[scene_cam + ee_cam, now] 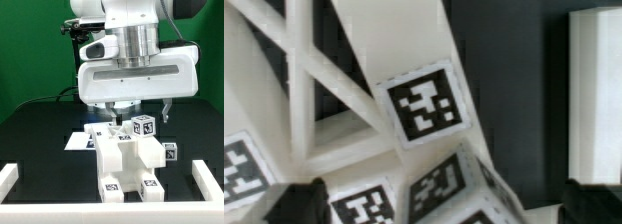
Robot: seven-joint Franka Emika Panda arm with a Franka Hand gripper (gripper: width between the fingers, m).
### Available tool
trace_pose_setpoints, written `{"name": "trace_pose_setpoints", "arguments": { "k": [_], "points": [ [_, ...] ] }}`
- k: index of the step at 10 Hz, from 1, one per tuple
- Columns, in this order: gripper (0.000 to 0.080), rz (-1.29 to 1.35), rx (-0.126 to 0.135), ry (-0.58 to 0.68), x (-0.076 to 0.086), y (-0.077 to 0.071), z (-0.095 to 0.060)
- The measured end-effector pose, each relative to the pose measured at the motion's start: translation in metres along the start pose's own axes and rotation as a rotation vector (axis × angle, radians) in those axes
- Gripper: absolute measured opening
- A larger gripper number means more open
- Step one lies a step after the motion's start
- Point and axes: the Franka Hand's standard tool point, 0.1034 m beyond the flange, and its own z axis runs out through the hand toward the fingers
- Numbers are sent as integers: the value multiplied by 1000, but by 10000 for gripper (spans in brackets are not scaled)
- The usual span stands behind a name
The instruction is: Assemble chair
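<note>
A small white chair (125,160) covered in square tags stands in the middle of the black counter (35,140). The robot's hand (127,112) hovers just above it, fingers spread wide, gripping nothing.

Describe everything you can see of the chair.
The chair is a cluster of chunky matte white blocks and slabs, plastic-looking, with square black-and-white tags on many faces. It stands on the black table, near the middle of the exterior view. The end effector hangs right above its upper parts; whether it touches them cannot be told. The wrist view shows slanted white bars and tagged faces close up.
</note>
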Motion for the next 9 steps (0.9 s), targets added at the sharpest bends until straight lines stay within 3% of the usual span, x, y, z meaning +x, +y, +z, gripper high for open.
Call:
{"name": "trace_pose_setpoints", "arguments": {
  "k": [4, 5, 8, 9],
  "points": [
    [649, -394, -14, 5, 4, -7, -3],
    [649, -350, -14, 3, 3, -6, -2],
    [281, -250, -14, 3, 3, -6, -2],
    [281, -186, -13, 3, 3, -6, -2]
  ]
}}
